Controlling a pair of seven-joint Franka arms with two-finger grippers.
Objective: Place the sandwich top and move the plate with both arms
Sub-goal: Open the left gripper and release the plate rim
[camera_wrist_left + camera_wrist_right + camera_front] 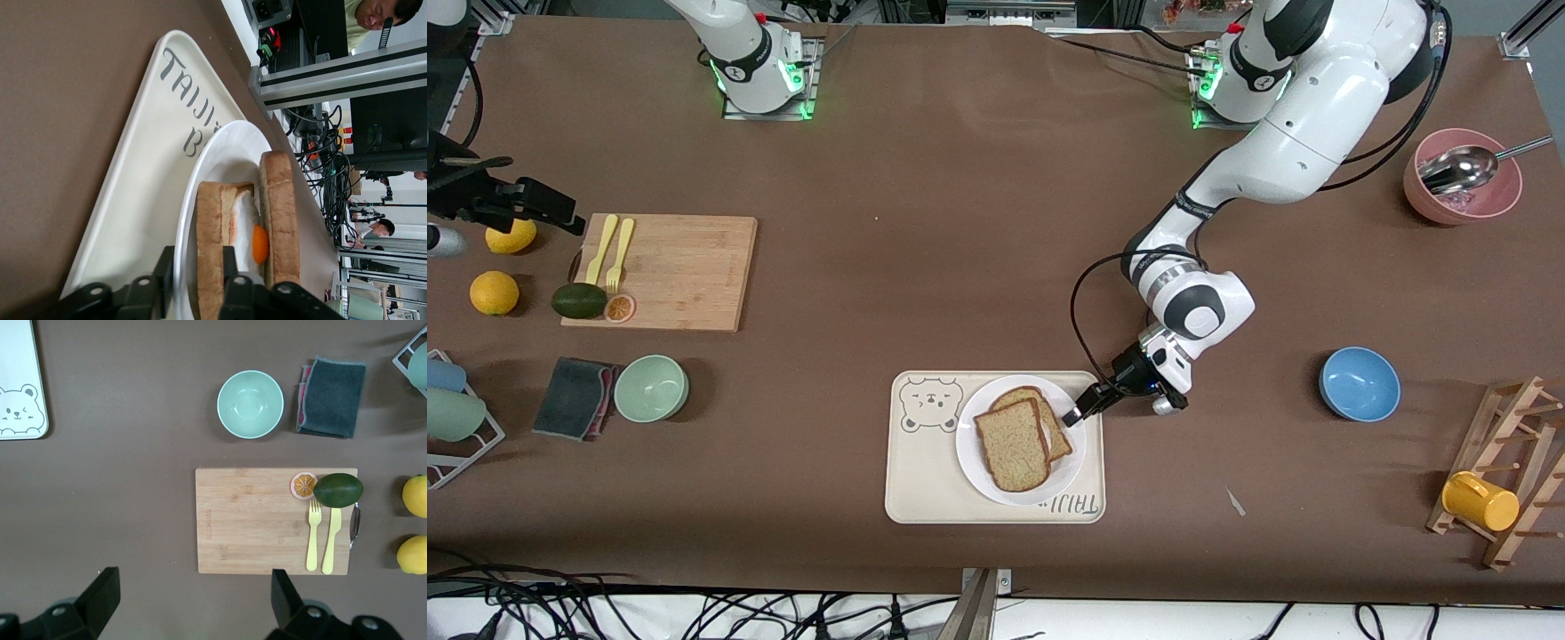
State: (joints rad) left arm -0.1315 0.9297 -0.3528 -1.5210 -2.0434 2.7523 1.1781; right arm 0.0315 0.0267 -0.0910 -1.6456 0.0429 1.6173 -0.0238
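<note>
The white plate (971, 449) sits on the cream bear tray (925, 476), near the front camera. The pale sandwich top (1009, 447) lies on the lower bread slice (1058, 427), shifted a little off it. My left gripper (1074, 415) is at the plate's edge toward the left arm's end. In the left wrist view it (197, 265) is partly open, with the plate's rim (220, 153) and the edge of the lower bread slice (210, 220) showing between its fingers. The yolk (260, 243) and the sandwich top (280, 213) show above. My right gripper (193, 587) is open and empty, high over bare table beside the cutting board.
A blue bowl (1359, 382) stands toward the left arm's end, with a mug rack (1507, 462) and a pink bowl (1463, 191). Toward the right arm's end are a cutting board (676, 271), a green bowl (651, 388), a dark cloth (574, 397) and lemons (495, 292).
</note>
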